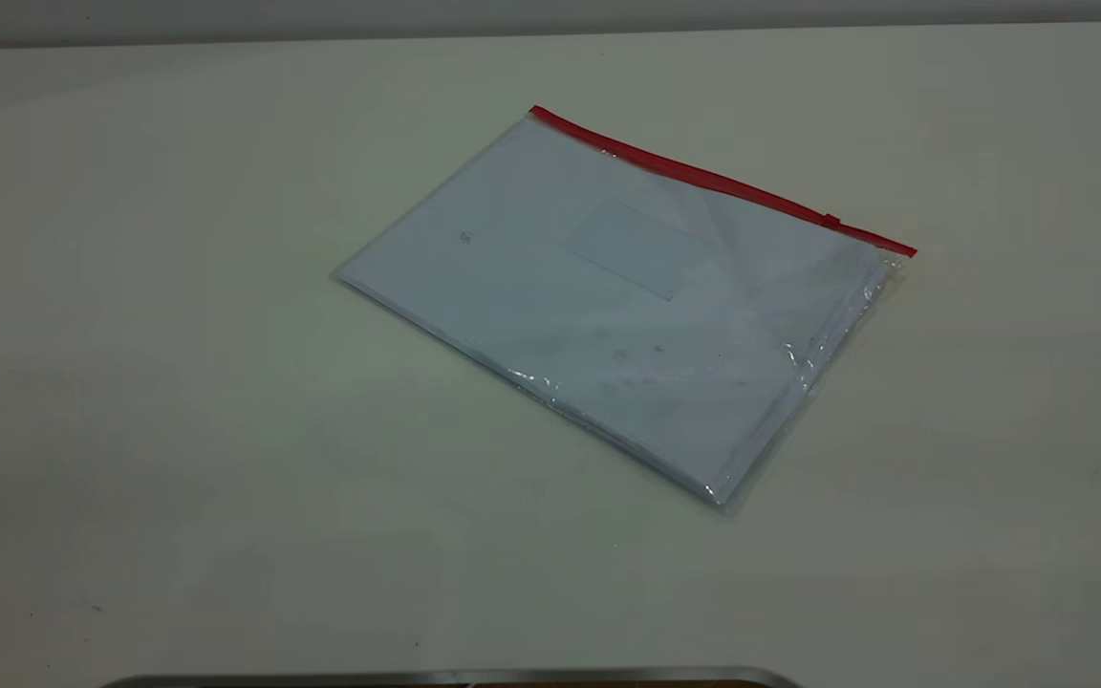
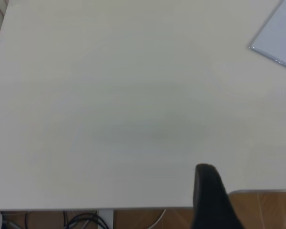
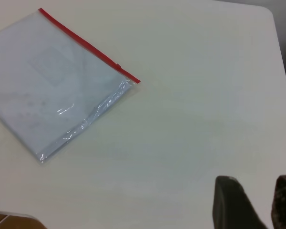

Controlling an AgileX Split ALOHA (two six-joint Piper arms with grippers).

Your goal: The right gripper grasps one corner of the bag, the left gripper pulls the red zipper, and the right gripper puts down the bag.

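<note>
The bag [image 1: 627, 306] lies flat; the red zipper [image 1: 723, 182] runs along its far edge; its right-end corner of the bag [image 3: 133, 80] lies nearer the right gripper [image 3: 254, 200], fingers parted, empty; left gripper [image 2: 210, 198] well apart, open.

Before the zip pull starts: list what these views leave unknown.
- Left pincer: left wrist view, only one finger in frame, so the view can't show how wide it is open.
- Red zipper slider: exterior view, too small to read.
- Bag contents: glare on the plastic blurs the paper.

White table [image 1: 178, 382]; cables [image 2: 81, 220] below its edge.
</note>
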